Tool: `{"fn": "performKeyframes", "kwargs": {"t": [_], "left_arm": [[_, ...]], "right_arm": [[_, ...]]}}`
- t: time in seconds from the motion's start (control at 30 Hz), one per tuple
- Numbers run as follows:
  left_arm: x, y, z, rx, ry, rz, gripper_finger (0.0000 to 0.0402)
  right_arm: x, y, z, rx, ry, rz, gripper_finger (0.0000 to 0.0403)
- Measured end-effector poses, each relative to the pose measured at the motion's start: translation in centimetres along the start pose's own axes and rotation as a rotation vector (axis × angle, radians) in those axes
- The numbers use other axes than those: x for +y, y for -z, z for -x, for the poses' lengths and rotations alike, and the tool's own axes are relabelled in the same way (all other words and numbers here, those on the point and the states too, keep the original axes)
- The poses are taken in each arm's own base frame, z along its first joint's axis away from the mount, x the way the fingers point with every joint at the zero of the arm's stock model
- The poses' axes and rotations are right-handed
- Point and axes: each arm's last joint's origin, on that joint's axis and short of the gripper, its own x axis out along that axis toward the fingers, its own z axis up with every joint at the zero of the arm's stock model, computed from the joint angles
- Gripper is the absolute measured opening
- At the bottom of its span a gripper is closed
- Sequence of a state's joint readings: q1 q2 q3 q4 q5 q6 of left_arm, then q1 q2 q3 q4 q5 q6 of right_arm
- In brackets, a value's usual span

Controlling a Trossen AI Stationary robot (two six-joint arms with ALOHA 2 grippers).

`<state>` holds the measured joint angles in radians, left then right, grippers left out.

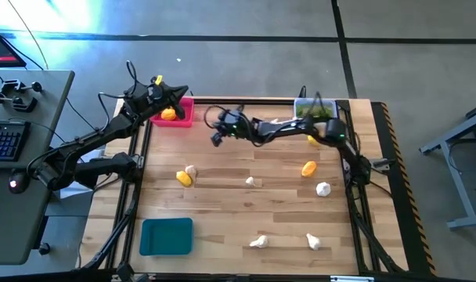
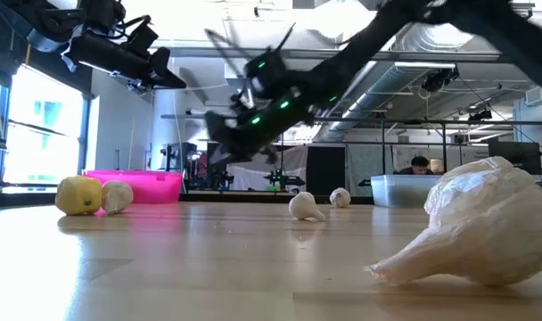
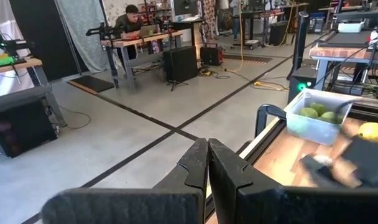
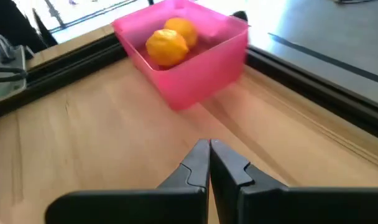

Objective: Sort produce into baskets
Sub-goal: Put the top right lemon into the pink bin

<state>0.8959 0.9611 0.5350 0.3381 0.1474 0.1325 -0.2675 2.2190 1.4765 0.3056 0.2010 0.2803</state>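
Counting the bins gives three on the worktop (image 1: 222, 211): a pink basket (image 1: 183, 113) at the far edge toward the left, a clear basket (image 1: 315, 110) at the far edge toward the right, and a teal basket (image 1: 167, 236) near the front left corner.

The pink basket holds two yellow-orange lemons (image 4: 167, 46). The clear basket holds green limes (image 3: 318, 111); three show in the left wrist view, though there may be more behind them.

Loose on the boards lie three more lemons: one (image 1: 184, 178) left of centre, one (image 1: 308, 168) right of centre, and one (image 1: 312, 141) just beside the right arm near the clear basket. Six white garlic bulbs also lie loose: one (image 1: 191, 170) touching or just beside the left lemon, one small one (image 1: 250, 182) in the middle, one (image 1: 322, 188) at the right, one at the far side beside the right arm, and two (image 1: 258, 242) near the front edge, well apart from each other.

The left pincer (image 1: 185, 93) hangs above the far rim of the pink basket, its fingers pressed together with nothing between them. The right pincer (image 1: 217, 139) reaches across the far middle of the worktop toward the pink basket, its fingers likewise closed on nothing.
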Motion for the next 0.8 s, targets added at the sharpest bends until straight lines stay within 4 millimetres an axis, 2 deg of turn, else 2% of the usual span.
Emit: {"fn": "performKeyframes", "kwargs": {"t": [0.17,0.33,0.53,0.67,0.8], "left_arm": [[0.0,0.0,0.0,0.002,0.011,0.000,0.0000],[-0.3,0.2,0.0,0.014,0.085,0.003,0.0000],[-0.5,0.4,0.0,0.022,0.144,0.005,0.0000],[-0.6,0.3,0.0,0.015,0.186,0.001,0.0000],[-0.6,0.4,0.0,0.022,0.189,0.002,0.0000]], "right_arm": [[0.1,1.0,6.2,0.034,0.046,-0.006,0.0000],[-0.2,1.4,13.4,0.103,0.041,-0.032,0.0000],[-2.5,2.6,21.8,0.326,0.127,-0.068,0.0000],[-4.4,3.7,25.9,0.457,0.204,-0.082,0.0000],[-6.0,4.8,28.5,0.571,0.234,-0.106,0.0020]]}}
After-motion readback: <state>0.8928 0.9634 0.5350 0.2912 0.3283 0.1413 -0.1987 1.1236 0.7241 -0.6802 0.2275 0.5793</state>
